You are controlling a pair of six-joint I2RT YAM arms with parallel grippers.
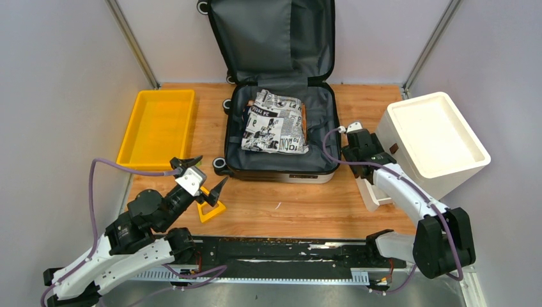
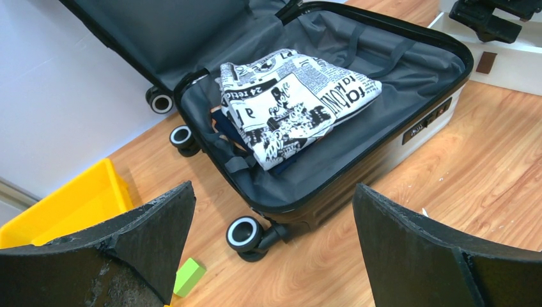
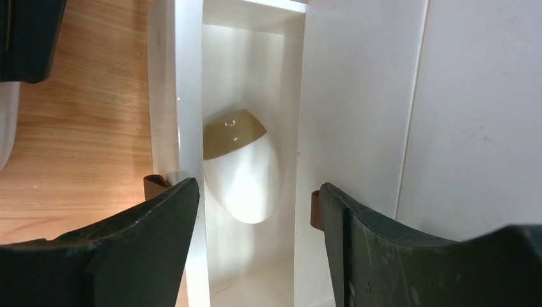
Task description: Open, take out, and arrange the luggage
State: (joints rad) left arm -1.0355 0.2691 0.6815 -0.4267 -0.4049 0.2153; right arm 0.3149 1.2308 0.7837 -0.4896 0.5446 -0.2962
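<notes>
Suitcase (image 1: 275, 173) sits at the far edge of the table, mid-width. It's open, with the lid upright against the back wall and the grey lining showing. The bottom half holds a folded newspaper-print cloth (image 1: 276, 121) on top of more folded items. Only an orange edge (image 1: 304, 115) and a dark blue edge (image 2: 220, 125) of those show.

Yellow tray (image 1: 156, 121) is at the far left corner. White bin (image 1: 434, 134) is at the right edge, tilted. A narrow white drawer is pulled out of it, with a white computer mouse with a tan front lying inside.

Left gripper (image 1: 215, 167) is near the left front, fingers spread wide, holding nothing. It's over a small orange piece (image 1: 211, 211). A green block (image 2: 190, 276) is also on the wood there.

Right gripper (image 3: 257, 185) hangs over the narrow drawer, fingers apart, holding nothing.
</notes>
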